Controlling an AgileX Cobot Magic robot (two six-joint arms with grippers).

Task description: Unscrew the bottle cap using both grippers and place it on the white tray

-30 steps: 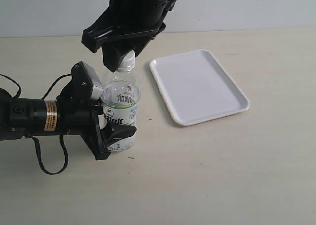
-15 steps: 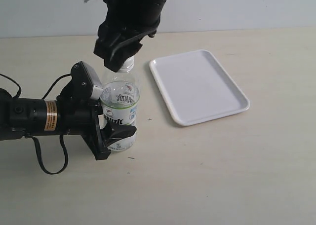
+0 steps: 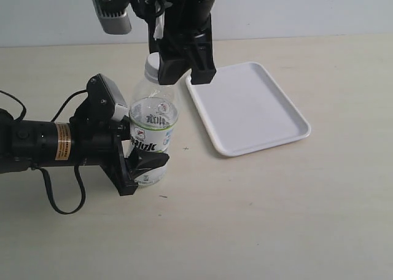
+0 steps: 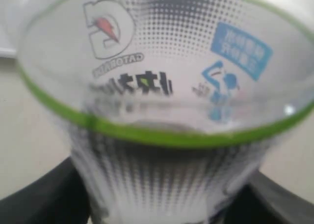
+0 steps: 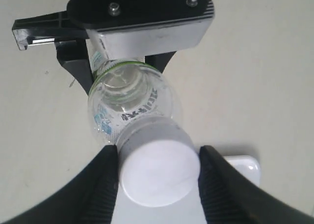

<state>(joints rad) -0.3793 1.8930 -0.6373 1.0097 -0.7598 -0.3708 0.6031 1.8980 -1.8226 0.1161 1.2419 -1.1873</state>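
While bottle (image 3: 152, 129) stands on beige table (image 3: 276, 218) — tray (image 3: 245, 108) beside | pale wall (image 3: 307, 10)

The exterior view is bright and evenly lit from above, and the table (image 3: 276, 218) shows only faint, soft-edged shadows along the near rim of the white tray (image 3: 245, 108). The left wrist view is only partly out of focus: the bottle (image 4: 162, 111) fills it, its lettering is partly legible, and one small glint sits on the plastic. The right wrist view is sharper on the table, while the close bottle cap (image 5: 157, 172) looks soft and nearly washed out.
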